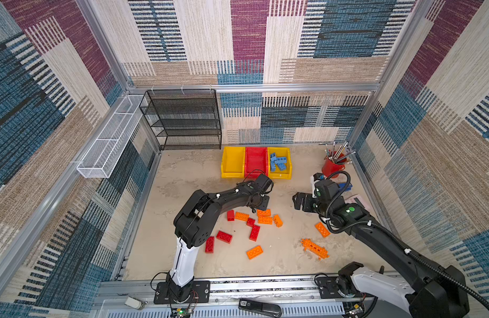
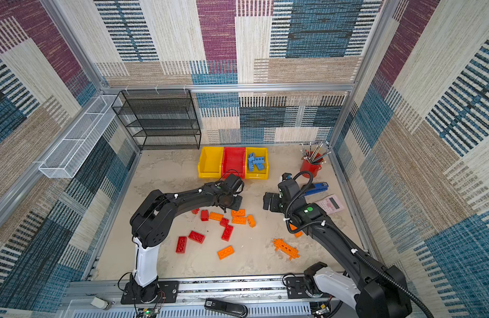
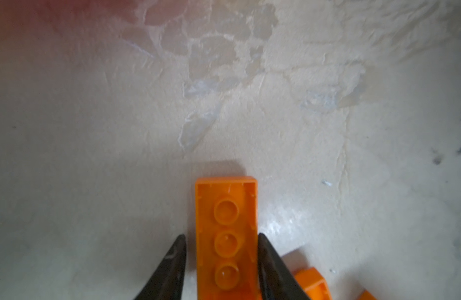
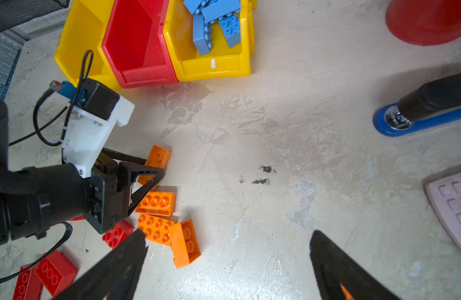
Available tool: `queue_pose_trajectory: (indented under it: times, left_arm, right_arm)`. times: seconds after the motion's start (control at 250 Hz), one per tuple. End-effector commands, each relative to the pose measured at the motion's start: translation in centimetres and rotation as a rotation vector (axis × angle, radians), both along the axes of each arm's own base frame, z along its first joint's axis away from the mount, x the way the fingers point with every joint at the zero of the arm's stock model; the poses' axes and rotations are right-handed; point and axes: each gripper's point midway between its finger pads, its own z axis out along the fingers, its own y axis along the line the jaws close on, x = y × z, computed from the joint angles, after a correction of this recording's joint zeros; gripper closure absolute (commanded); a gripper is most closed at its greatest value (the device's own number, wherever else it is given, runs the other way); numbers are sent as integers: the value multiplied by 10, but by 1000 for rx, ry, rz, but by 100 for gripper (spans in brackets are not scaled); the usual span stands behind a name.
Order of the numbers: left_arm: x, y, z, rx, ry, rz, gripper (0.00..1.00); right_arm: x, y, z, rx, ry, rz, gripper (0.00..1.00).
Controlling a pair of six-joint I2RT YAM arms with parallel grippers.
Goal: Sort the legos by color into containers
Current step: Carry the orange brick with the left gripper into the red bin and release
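Observation:
My left gripper [image 3: 221, 235] is low over the table, its jaws narrowly open around an orange lego [image 3: 226, 220]. One finger touches the brick's side; a thin dark gap shows at the other. More orange legos [image 1: 265, 219] and red legos [image 1: 224, 236] lie scattered in mid-table, and a spiky orange piece [image 1: 314, 248] lies on the right. At the back stand three containers: an empty yellow bin [image 1: 232, 162], an empty red bin [image 1: 255, 161], and a yellow bin [image 1: 279, 173] holding blue legos [image 1: 278, 162]. My right gripper [image 4: 227, 232] hovers wide open over bare table with nothing between its fingers.
A red cup of metal tools [image 1: 331, 166] stands at the back right. Near the right arm lie a blue stapler [image 2: 316, 188] and a pink calculator [image 2: 330, 203]. A black mesh shelf [image 1: 182, 121] and a white wire basket [image 1: 108, 146] line the back left.

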Motion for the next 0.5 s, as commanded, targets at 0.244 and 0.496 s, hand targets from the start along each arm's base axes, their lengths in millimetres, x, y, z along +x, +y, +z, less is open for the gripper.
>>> queue_pose_trajectory:
  times: [0.244,0.496]
  left_arm:
    - [-2,3,2,33,33,-30,75]
    - [19,12,65,13,-82,-6,78]
  right_arm:
    - [10,-1,12,-3,-31,-3,1]
    - [18,3,19,-3,-46,9,1]
